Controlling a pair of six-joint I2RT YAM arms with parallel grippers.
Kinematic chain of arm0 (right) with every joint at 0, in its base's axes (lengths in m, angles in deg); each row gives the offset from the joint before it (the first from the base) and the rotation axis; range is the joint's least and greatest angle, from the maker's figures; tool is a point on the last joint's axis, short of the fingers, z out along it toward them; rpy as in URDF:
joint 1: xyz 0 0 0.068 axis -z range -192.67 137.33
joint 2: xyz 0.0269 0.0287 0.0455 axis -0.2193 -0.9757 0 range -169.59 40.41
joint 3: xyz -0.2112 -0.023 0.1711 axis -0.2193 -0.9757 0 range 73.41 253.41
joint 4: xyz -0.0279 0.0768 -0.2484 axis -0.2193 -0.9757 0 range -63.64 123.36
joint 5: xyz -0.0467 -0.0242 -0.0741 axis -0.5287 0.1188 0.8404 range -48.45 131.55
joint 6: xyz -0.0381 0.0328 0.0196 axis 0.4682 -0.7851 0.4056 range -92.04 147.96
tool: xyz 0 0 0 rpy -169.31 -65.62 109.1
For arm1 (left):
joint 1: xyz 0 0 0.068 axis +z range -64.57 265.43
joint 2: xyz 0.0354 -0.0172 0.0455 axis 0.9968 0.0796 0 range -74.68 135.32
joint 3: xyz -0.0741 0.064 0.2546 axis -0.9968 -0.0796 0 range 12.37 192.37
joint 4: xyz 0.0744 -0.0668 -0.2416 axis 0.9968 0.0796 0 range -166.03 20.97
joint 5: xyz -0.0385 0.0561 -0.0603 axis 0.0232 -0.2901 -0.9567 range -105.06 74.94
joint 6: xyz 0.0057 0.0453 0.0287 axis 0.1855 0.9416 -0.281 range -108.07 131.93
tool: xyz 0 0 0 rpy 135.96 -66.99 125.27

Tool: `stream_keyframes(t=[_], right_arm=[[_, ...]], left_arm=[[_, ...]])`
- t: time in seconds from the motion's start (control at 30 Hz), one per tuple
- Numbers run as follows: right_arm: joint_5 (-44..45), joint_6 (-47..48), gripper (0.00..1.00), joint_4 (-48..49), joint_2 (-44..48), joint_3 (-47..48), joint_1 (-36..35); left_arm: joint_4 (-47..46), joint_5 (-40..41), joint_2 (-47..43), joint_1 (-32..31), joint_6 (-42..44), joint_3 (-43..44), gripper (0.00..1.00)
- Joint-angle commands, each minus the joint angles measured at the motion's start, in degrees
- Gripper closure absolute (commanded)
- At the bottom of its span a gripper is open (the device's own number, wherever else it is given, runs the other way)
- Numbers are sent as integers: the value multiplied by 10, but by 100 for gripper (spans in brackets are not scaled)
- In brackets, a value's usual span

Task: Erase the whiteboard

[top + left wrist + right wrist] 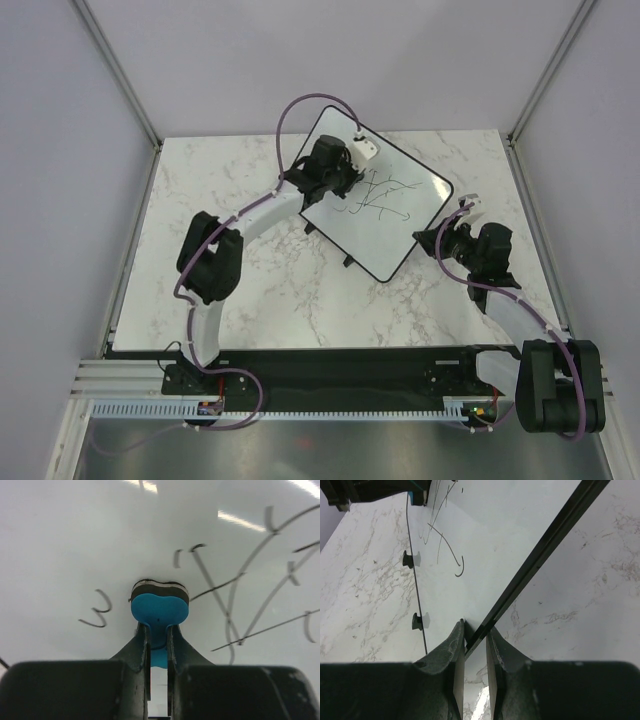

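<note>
From above, we are seeing the whiteboard (pixel 395 240) propped at a slant on the far right-of-centre part of the tabletop (pixel 250 290), turned diagonally. Its long axis is running from the far middle of the tabletop toward the right edge. One corner is pointing at the far edge, and the small black feet are sitting along the long side facing the left arm. Dark scribbles (pixel 380 195) are crossing the middle of the board, so we are judging the wiping as barely begun. The rest of the board is looking clean. The left jaws are resting over the board's far-left part, and the right jaws are sitting at its near-right short edge.

From the left wrist, we are watching the left jaws standing narrow, pinching the waist of a blue eraser (pixel 160 611). Its dark felt end is pressing against the white surface. One small mark is lying to its left, and most of the lines are fanning out to its right, all waiting to be wiped.

From the right wrist, the right jaws are standing narrow around the board's thin black frame (pixel 545 542), apparently steadying it. We are not able to tell whether that edge is being lifted off the tabletop.
</note>
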Motion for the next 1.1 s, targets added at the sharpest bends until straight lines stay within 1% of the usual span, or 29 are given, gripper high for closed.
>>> stream_keyframes(t=[0.0,0.1,0.17,0.27,0.4,0.57,0.63,0.7,0.83,0.9,0.93,1.07], right_arm=[[25,44,100,11,-3,-3,4],[25,44,100,12,-6,-3,4],[25,44,100,12,-6,-3,3],[25,44,100,9,-3,-3,3],[29,46,100,4,5,-4,2],[30,48,100,1,7,-2,1],[28,48,100,2,6,1,1],[27,48,100,2,4,1,1],[28,49,100,-1,6,0,1],[29,51,100,-3,8,1,1],[30,51,100,-2,6,1,1],[29,51,100,-3,5,1,0]], left_arm=[[15,-28,4,-49,-5,16,98],[21,-35,2,-62,-4,24,98],[21,-12,8,-58,0,37,98],[23,14,26,-40,4,68,98],[28,34,48,6,3,114,98],[31,39,69,58,3,137,98],[31,60,81,65,9,143,98],[31,64,87,70,12,150,98],[32,44,76,61,7,137,98],[31,44,64,41,12,115,98],[31,27,53,33,17,108,98],[31,2,26,-20,22,73,98]])
